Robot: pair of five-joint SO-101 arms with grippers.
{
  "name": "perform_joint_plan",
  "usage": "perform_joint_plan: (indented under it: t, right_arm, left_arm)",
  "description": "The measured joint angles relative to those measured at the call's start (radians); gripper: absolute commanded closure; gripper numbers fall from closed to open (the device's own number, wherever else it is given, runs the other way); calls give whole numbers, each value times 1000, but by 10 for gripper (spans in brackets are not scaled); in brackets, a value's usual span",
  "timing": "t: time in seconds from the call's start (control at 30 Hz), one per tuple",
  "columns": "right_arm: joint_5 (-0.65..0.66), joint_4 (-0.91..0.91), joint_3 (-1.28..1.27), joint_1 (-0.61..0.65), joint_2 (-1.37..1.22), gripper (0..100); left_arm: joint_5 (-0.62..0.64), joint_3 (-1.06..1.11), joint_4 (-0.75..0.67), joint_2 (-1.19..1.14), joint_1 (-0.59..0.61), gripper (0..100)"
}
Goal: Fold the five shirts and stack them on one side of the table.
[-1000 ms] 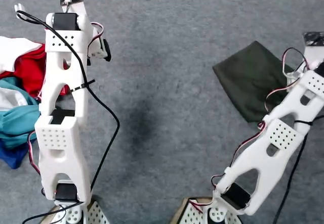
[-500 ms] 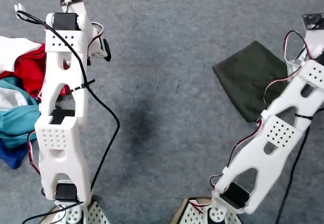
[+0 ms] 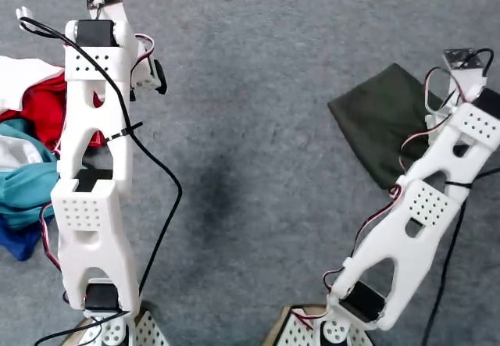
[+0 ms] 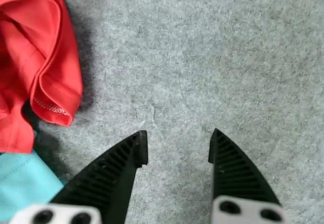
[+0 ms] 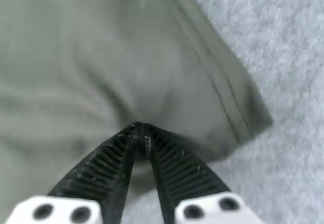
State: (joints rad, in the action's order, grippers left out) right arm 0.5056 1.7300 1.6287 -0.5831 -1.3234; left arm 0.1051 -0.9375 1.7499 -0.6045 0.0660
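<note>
A folded dark green shirt [image 3: 383, 119] lies at the right of the grey table. My right gripper [image 5: 142, 128] is shut, its tips together just over the shirt [image 5: 101, 57] near one hemmed edge; I cannot tell whether it pinches fabric. At the table's left edge is a loose pile: a white shirt [image 3: 19, 76], a red shirt [image 3: 47, 104], a teal shirt [image 3: 27, 182] and a blue shirt [image 3: 19, 237]. My left gripper [image 4: 177, 138] stands open over bare table beside the red shirt [image 4: 35, 47] and the teal shirt [image 4: 20, 183], holding nothing.
The grey felt table top [image 3: 250, 127] stretches between the two arms. The left arm's black cable [image 3: 164, 174] loops over the table toward the near edge. The arm bases stand at the near edge.
The right arm's wrist swung toward the far edge, then left, farther over the green shirt. The left arm shifted slightly left.
</note>
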Motion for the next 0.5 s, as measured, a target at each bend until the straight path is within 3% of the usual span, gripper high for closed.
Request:
perform_joint_plan:
  t: [0.27,0.5]
  right_arm:
    - [3,35,0,60,292,994]
    - [-46,38,-15,66,450,994]
  left_arm:
    - [-77,-9,0,117,25,792]
    - [-141,54,0,239,180,792]
